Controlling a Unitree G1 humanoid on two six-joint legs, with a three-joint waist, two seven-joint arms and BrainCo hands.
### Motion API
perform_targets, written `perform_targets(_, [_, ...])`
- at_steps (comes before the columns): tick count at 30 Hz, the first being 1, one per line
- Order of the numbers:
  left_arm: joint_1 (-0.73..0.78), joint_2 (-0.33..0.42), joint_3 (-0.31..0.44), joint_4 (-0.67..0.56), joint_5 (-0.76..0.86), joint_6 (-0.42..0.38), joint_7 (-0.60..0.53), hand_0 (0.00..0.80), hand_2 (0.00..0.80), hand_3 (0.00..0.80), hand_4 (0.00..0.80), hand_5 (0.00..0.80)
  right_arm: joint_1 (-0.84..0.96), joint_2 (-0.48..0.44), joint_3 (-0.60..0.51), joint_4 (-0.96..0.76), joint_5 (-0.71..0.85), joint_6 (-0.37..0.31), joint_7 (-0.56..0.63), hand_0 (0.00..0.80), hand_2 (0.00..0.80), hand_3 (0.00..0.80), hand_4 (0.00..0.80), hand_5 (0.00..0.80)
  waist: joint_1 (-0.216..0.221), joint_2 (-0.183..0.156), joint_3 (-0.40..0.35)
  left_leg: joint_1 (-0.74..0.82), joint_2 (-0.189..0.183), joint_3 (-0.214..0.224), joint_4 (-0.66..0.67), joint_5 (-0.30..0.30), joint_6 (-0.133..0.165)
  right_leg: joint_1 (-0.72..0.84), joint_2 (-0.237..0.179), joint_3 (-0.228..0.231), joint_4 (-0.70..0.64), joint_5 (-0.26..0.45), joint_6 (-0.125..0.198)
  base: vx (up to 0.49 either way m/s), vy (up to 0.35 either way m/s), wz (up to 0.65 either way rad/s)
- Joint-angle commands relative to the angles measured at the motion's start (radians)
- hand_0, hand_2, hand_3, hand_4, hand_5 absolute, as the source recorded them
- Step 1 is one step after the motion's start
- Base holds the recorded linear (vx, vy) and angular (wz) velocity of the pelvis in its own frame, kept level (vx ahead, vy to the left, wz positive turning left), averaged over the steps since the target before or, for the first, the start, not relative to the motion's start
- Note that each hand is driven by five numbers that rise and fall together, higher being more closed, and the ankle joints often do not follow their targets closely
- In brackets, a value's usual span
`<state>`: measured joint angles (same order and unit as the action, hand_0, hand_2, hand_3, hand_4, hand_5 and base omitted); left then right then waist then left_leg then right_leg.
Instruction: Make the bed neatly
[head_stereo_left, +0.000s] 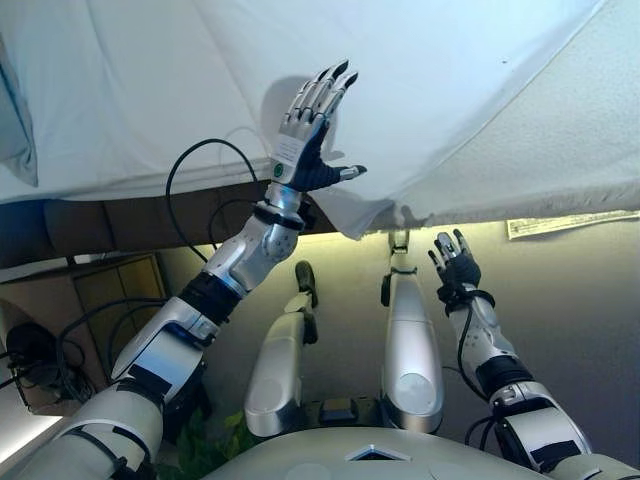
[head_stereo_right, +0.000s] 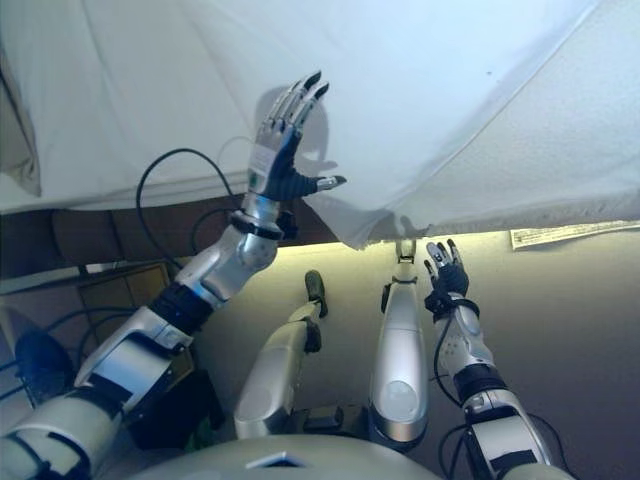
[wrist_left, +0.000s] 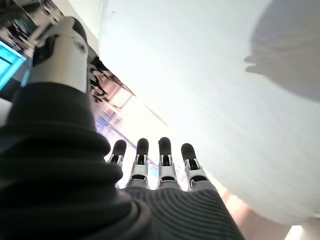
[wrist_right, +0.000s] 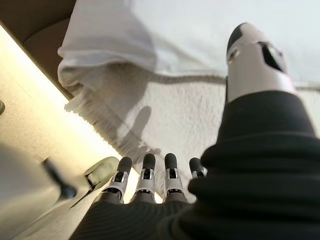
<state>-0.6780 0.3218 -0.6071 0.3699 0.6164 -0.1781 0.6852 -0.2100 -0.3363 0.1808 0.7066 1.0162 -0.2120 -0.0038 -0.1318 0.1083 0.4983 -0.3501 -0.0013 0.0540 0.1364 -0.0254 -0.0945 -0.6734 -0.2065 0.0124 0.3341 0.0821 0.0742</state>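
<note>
Left hand hovers open over the sheet; right hand waits open below. Grasping the sheet seems next: reach in, close the left hand.

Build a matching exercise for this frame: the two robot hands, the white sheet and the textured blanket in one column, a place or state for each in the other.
Things:
1. left robot hand
2. right robot hand
3. smooth white bed sheet
4. white textured woven blanket with a fringed edge

Place or state:
A. corner hangs over the bed's edge
B. lower, open, off the bed near the fringe
C. covers the bed's right part
D. raised over the sheet, fingers straight

Pairs: 1-D, 2-B, 3-A, 4-C
</note>
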Motion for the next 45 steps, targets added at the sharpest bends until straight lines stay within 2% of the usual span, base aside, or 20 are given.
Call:
perform_targets(1, [-0.063,-0.011,0.016,-0.010,0.088,0.036,0.072,0.000,0.000,0.000,0.000,0.000,0.051,-0.002,0.015,-0.114,0.024,-0.037,0.015,0.000,0.000,0.000,0.000,0.000,-0.030,-0.005,0.022,-0.043,0.071,-0.087,0.079,-0.028,0.008,-0.110,-0.047,0.032,0.141,0.003,0.135,-0.004,-0.034,-0.06])
perform_targets(10, [-0.131,-0.034,-0.004,0.003,0.111,0.089,0.084,0.000,0.000,0.000,0.000,0.000,0.038,-0.005,0.028,-0.179,0.024,-0.026,0.009,0.000,0.000,0.000,0.000,0.000,-0.057,-0.014,0.022,-0.165,0.073,-0.076,0.124,-0.025,0.000,-0.229,-0.035,0.065,0.173,0.010,0.129,-0.004,-0.016,-0.02])
perform_targets(19, [-0.188,-0.030,-0.038,-0.009,0.180,0.172,0.063,0.000,0.000,0.000,0.000,0.000,0.023,-0.005,0.059,-0.224,0.034,-0.049,-0.003,0.000,0.000,0.000,0.000,0.000,-0.071,-0.021,0.022,-0.269,0.085,-0.062,0.146,-0.015,-0.007,-0.323,-0.016,0.073,0.196,0.008,0.119,-0.002,-0.043,-0.09])
perform_targets(24, [-0.238,-0.058,-0.065,0.014,0.285,0.258,0.034,0.000,0.000,0.000,0.000,0.000,-0.005,-0.015,0.077,-0.266,0.046,-0.061,-0.012,0.000,0.000,0.000,0.000,0.000,-0.090,-0.032,0.022,-0.319,0.095,-0.047,0.152,-0.001,-0.013,-0.364,0.001,0.075,0.198,0.012,0.111,0.005,-0.015,-0.04])
perform_targets(28, [-0.282,-0.045,-0.079,0.053,0.370,0.313,0.007,0.000,0.000,0.000,0.000,0.000,-0.005,-0.022,0.078,-0.299,0.041,-0.061,0.010,0.000,0.000,0.000,0.000,0.000,-0.105,-0.050,0.022,-0.348,0.108,-0.038,0.168,0.000,-0.019,-0.382,0.011,0.070,0.203,0.013,0.107,0.002,-0.009,-0.05])
perform_targets(31, [-0.299,-0.020,-0.092,0.078,0.330,0.379,0.013,0.000,0.000,0.000,0.000,0.000,0.005,-0.034,0.083,-0.350,0.031,-0.058,0.018,0.000,0.000,0.000,0.000,0.000,-0.121,-0.064,0.022,-0.365,0.122,-0.031,0.193,-0.005,-0.023,-0.401,0.022,0.077,0.225,0.005,0.101,-0.002,0.029,-0.19])
perform_targets(36, [-0.287,0.029,-0.057,0.076,0.301,0.372,0.036,0.000,0.000,0.000,0.000,0.000,0.044,-0.056,0.069,-0.403,0.044,-0.068,0.064,0.000,0.000,0.000,0.000,0.000,-0.133,-0.078,0.022,-0.422,0.136,-0.024,0.322,-0.056,-0.017,-0.442,0.020,0.098,0.342,-0.047,0.088,-0.011,0.035,-0.18])
perform_targets(40, [-0.285,0.067,-0.038,0.074,0.287,0.366,0.027,0.000,0.000,0.000,0.000,0.000,0.057,-0.066,0.061,-0.438,0.083,-0.072,0.093,0.000,0.000,0.000,0.000,0.000,-0.131,-0.091,0.022,-0.502,0.143,-0.043,0.459,-0.108,0.002,-0.493,0.018,0.118,0.445,-0.088,0.075,0.014,-0.006,0.03])
perform_targets(41, [-0.273,0.069,-0.037,0.081,0.283,0.364,0.031,0.000,0.000,0.000,0.000,0.000,0.071,-0.068,0.064,-0.440,0.089,-0.074,0.101,0.000,0.000,0.000,0.000,0.000,-0.129,-0.091,0.022,-0.494,0.145,-0.053,0.491,-0.147,0.004,-0.480,0.018,0.118,0.478,-0.128,0.080,0.062,-0.013,0.08])
perform_targets(45, [-0.268,0.090,-0.028,0.086,0.290,0.351,0.023,0.000,0.000,0.000,0.000,0.000,0.093,-0.068,0.054,-0.458,0.104,-0.073,0.132,0.000,0.000,0.000,0.000,0.000,-0.124,-0.105,0.022,-0.565,0.140,-0.068,0.606,-0.193,0.030,-0.502,0.022,0.125,0.534,-0.160,0.066,0.004,-0.045,-0.01])
